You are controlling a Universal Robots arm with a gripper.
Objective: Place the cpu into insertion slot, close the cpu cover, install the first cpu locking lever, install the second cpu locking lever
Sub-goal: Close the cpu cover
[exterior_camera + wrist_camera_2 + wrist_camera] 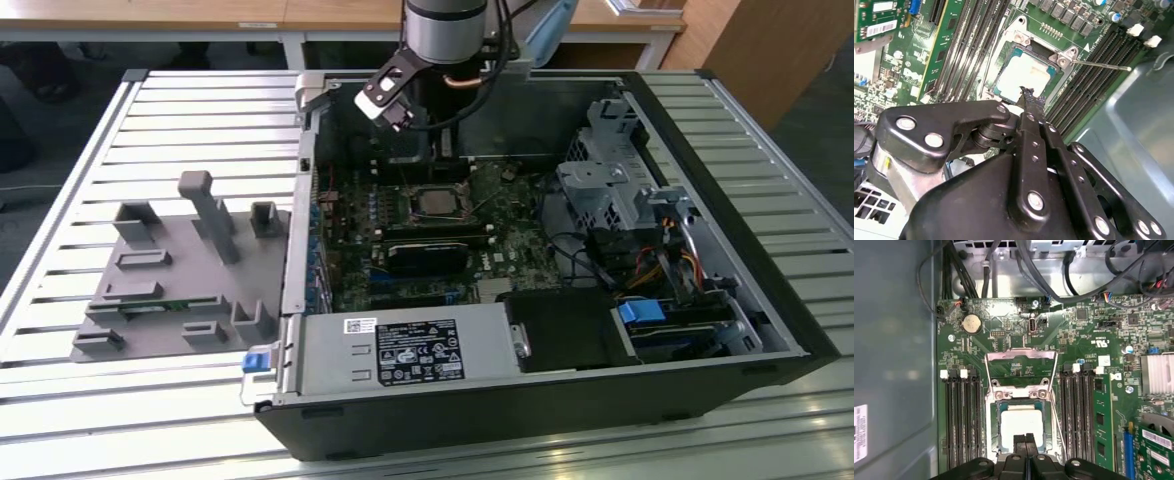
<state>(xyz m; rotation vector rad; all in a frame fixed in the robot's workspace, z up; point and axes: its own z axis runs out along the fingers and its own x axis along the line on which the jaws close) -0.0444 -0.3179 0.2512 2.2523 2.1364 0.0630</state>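
On the green circuit board [954,360], the flat silvery cpu [1021,421] lies beside closed black jaws.

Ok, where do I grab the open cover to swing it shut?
Probably by the free crossbar of the cover, farthest from the chip, coming from above: it's a thin frame hinged beside the chip, so that bar gives most leverage. The gripper is shut over the chip's edge.

A: What's on the bench?
B: Open black computer case [534,420] on a slatted metal table [214,110]. Grey plastic fixture [160,300] just beside it, on the exterior view's left.
A: Inside?
B: Labelled power supply [400,352] against one wall, drive cage [607,185] toward the exterior view's right. First wrist view: coin cell [971,324], memory slots [960,425], finned heatsink [1157,372].
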